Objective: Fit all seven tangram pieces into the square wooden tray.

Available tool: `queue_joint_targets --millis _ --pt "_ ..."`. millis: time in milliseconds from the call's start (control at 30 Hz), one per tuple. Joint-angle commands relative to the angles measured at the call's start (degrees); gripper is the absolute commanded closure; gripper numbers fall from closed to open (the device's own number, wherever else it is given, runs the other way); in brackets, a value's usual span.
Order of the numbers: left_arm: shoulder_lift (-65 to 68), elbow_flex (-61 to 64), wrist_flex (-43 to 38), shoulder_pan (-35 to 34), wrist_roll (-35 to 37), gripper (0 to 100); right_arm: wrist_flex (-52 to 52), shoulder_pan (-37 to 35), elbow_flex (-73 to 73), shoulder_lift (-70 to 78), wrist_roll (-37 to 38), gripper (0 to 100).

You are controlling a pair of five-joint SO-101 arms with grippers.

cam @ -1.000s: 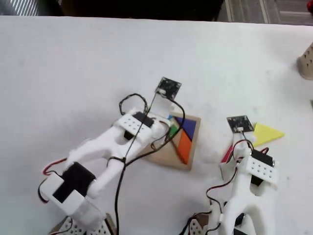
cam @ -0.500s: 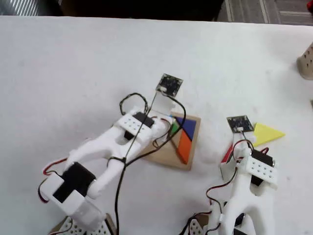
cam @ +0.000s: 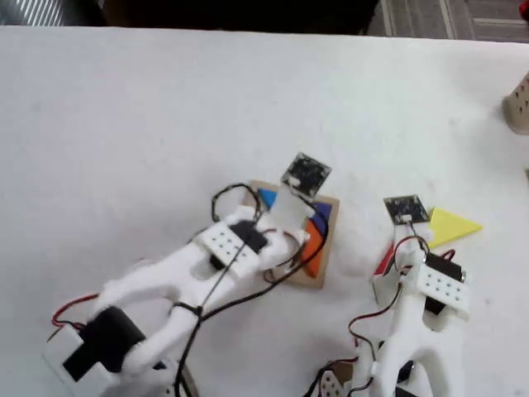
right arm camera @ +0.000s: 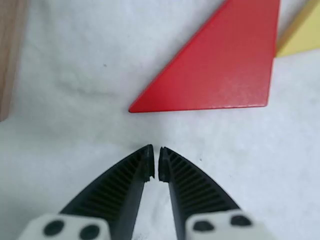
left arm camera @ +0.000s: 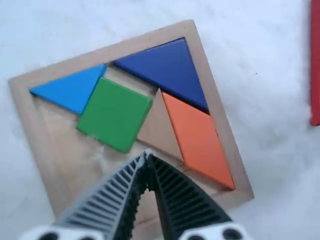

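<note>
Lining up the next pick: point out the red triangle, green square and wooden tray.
red triangle (right arm camera: 225,70), right wrist view, centre of its face.
green square (left arm camera: 115,114), left wrist view, centre of its face.
wooden tray (left arm camera: 65,150), left wrist view, bare floor.

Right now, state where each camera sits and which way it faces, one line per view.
High view: fixed above the table, looking down on the left arm, right arm, tray and yellow triangle.
Left wrist view: on the left wrist, facing down past the left fingers into the tray.
Right wrist view: on the right wrist, facing down past the right fingers at the red triangle.
Shared: high and left wrist views both show the tray.
</note>
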Motion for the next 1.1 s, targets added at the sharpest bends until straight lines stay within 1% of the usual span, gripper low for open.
queue_joint_targets --millis 0,167,267,467,633,800,1067 --pt "-0.31 -1.23 -1.85 0.92 0.44 98 -0.66 0.31 -0.18 -1.63 0.79 97.9" --pt "9.01 -8.26 -0.18 0.75 0.53 98 -0.66 0.31 -0.18 -1.63 0.79 97.9" --pt "12.44 -11.52 0.7 0.75 0.53 98 -0.66 0.31 -0.18 -1.63 0.79 97.9" --pt "9.98 -11.96 1.05 0.75 0.53 98 -0.66 0.31 -0.18 -1.63 0.79 97.9" --pt "7.87 -11.25 0.44 -2.24 0.53 98 -0.66 0.31 -0.18 -1.63 0.79 97.9" --pt "8.04 -10.81 -3.52 -3.91 0.53 98 -0.66 0.31 -0.18 -1.63 0.79 97.9" --pt "9.01 -10.73 -5.19 -3.38 0.53 98 -0.66 0.31 -0.18 -1.63 0.79 97.9"
